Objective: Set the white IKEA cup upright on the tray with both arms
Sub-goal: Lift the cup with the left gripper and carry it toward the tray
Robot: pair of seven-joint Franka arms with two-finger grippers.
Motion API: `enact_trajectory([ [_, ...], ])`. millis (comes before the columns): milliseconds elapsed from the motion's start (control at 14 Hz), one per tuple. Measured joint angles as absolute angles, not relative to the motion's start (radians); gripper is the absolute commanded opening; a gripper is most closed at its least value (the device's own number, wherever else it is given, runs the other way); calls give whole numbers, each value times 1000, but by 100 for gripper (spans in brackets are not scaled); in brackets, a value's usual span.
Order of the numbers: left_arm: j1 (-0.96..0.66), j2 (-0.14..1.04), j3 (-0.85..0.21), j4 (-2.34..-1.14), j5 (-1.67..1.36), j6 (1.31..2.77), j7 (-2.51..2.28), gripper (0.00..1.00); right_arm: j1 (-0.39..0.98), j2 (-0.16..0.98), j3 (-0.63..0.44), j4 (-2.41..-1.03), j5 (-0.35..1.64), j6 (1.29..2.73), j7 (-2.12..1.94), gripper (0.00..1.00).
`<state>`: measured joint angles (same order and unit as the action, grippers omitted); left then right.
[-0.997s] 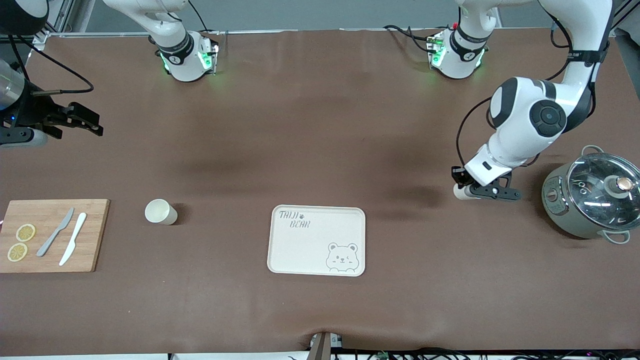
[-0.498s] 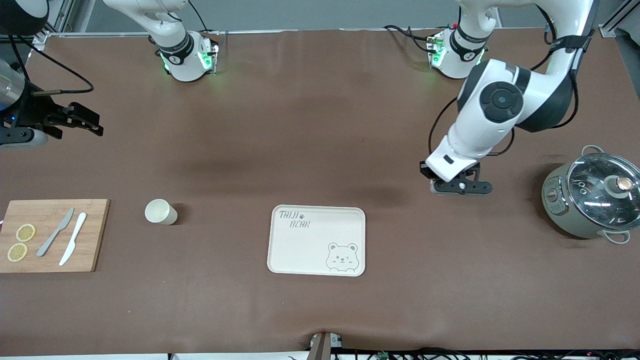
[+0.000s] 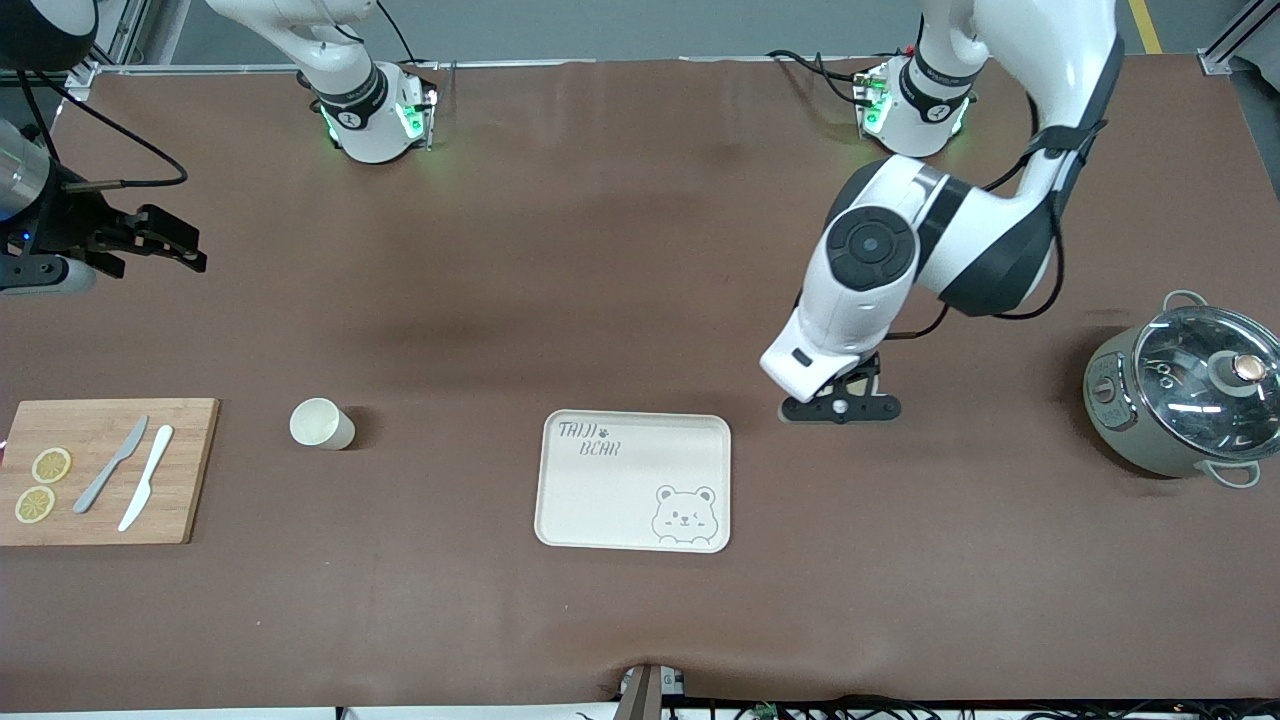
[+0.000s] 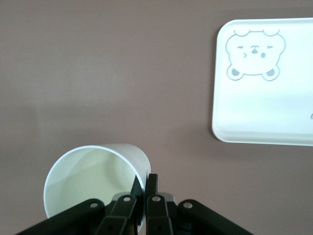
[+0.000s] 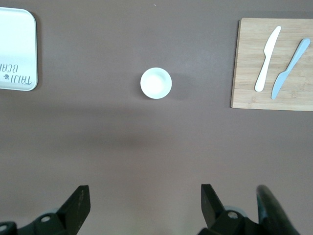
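My left gripper (image 3: 840,408) is shut on the rim of a white cup (image 4: 93,181), one finger inside the wall and one outside. It holds the cup well above the table, beside the tray's corner toward the left arm's end. In the front view the hand hides this cup. The cream tray (image 3: 635,480) with the bear drawing lies bare; it also shows in the left wrist view (image 4: 274,98). A second white cup (image 3: 320,423) stands on the table between the tray and the cutting board, seen too in the right wrist view (image 5: 156,82). My right gripper (image 3: 165,242) is open and empty, waiting high at the right arm's end (image 5: 145,208).
A wooden cutting board (image 3: 190,470) with two lemon slices (image 3: 42,485), a grey knife (image 3: 112,463) and a white knife (image 3: 147,476) lies at the right arm's end. A grey-green pot with a glass lid (image 3: 1185,390) stands at the left arm's end.
The left arm has swung from beside the pot toward the tray, carrying the cup. The right arm and the cup on the table have not moved.
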<state>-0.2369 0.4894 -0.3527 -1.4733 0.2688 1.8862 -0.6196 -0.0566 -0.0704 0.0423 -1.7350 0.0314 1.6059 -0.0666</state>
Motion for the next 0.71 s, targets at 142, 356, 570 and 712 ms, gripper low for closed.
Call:
enact_trajectory([
  [142, -269, 536, -342, -1416, 286, 1881, -655, 0, -57, -70, 42, -1735, 31, 1606, -67, 100],
  [356, -377, 591, -251, -1341, 289, 1878, -697, 0, -57, -70, 42, -1735, 31, 1606, -67, 100],
  [570, -523, 653, -123, -1276, 289, 1876, -758, 0, -57, -70, 42, -1735, 31, 1606, -67, 100],
  [712, -569, 708, -106, -1226, 289, 1877, -805, 0, -57, -70, 42, -1735, 31, 1606, -67, 100],
])
